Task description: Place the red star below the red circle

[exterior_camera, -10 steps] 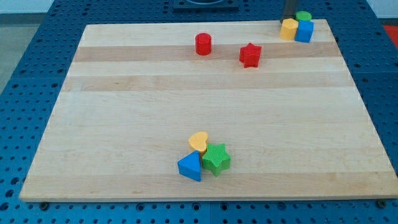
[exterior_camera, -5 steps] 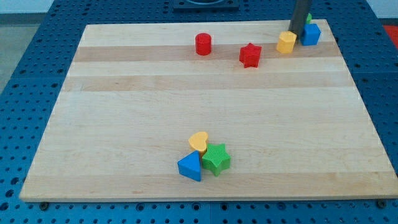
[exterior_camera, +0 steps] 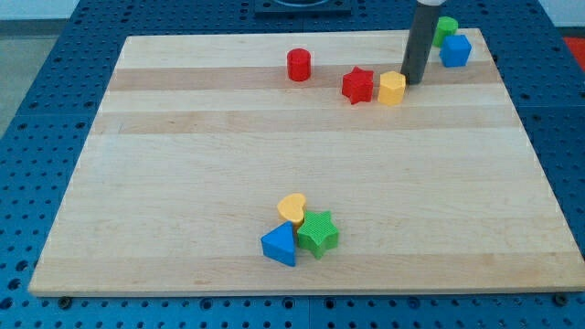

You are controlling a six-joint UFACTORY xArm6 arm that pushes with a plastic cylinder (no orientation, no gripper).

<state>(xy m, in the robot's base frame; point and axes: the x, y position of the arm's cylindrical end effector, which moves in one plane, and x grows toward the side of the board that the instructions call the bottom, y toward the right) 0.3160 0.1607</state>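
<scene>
The red star lies near the view's top, right of centre. The red circle stands to its left and slightly higher. A yellow hexagon block touches the star's right side. My tip stands just right of the yellow hexagon, against it, so the hexagon sits between my tip and the star. The dark rod rises from there to the view's top edge.
A green cylinder and a blue cube sit at the board's top right corner. A yellow heart, a green star and a blue triangle cluster near the bottom centre. The wooden board lies on a blue perforated table.
My tip moved left and down from the top right corner, pushing the yellow hexagon left into the red star. The star shifted slightly left. The green cylinder is uncovered again.
</scene>
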